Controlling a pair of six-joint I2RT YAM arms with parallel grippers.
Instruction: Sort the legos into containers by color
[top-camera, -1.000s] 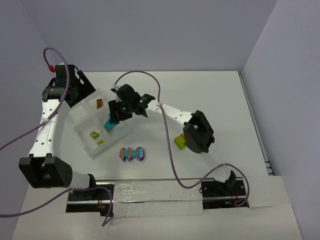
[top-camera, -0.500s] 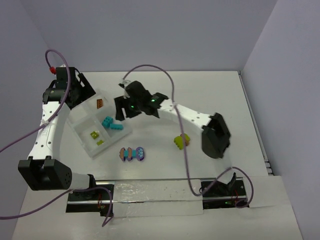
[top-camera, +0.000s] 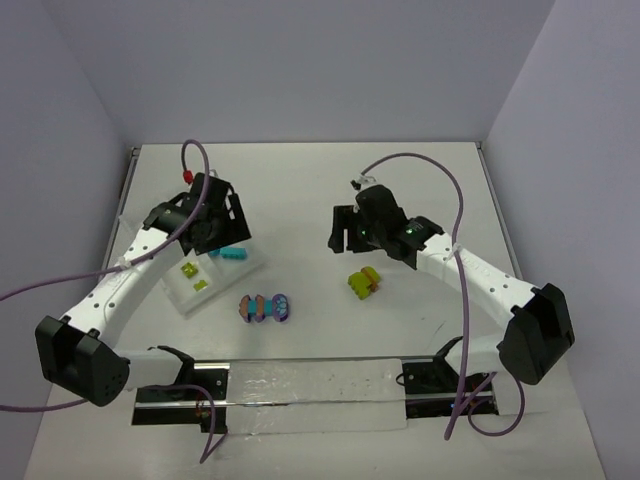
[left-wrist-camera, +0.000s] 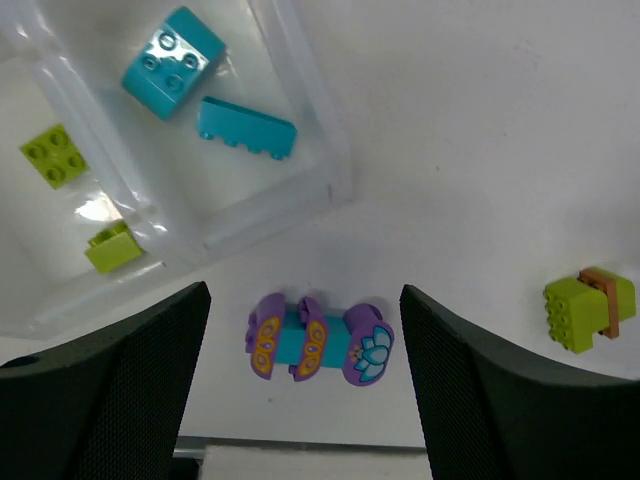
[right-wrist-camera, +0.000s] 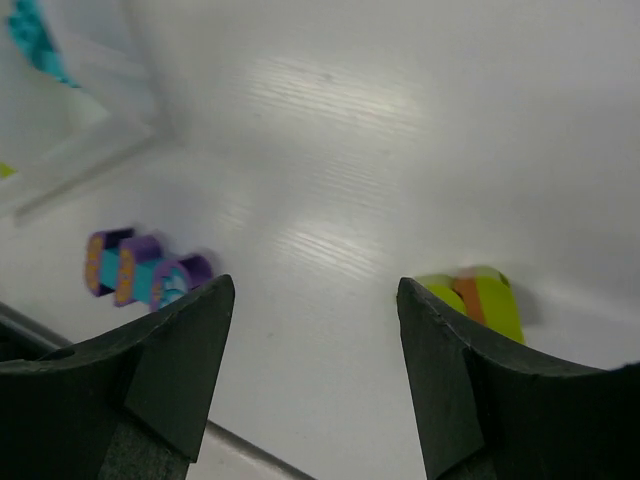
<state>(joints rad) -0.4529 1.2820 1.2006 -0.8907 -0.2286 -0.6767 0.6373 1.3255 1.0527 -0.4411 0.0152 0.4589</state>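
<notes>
The white tray (top-camera: 222, 283) lies left of centre. In the left wrist view one tray (left-wrist-camera: 320, 170) compartment holds two turquoise legos (left-wrist-camera: 172, 63) and its neighbour two lime legos (left-wrist-camera: 52, 155). A purple-and-turquoise cluster (top-camera: 264, 307) lies on the table below the tray. A lime-and-orange cluster (top-camera: 363, 282) lies further right. My left gripper (top-camera: 222, 228) hangs open over the tray's right side. In its own view the left gripper (left-wrist-camera: 303, 300) frames the purple cluster (left-wrist-camera: 318, 337). My right gripper (top-camera: 342, 232) is open and empty above the lime-and-orange cluster (right-wrist-camera: 475, 300).
The right wrist view shows the tray corner (right-wrist-camera: 80, 150) at the upper left and the blurred purple cluster (right-wrist-camera: 140, 268) beside the left finger. A silver strip (top-camera: 300, 380) runs along the table's near edge between the arm bases.
My right gripper let go of a turquoise lego in the tray, opened and swung right, away from the tray. My left arm moved from the tray's far left corner to above it.
</notes>
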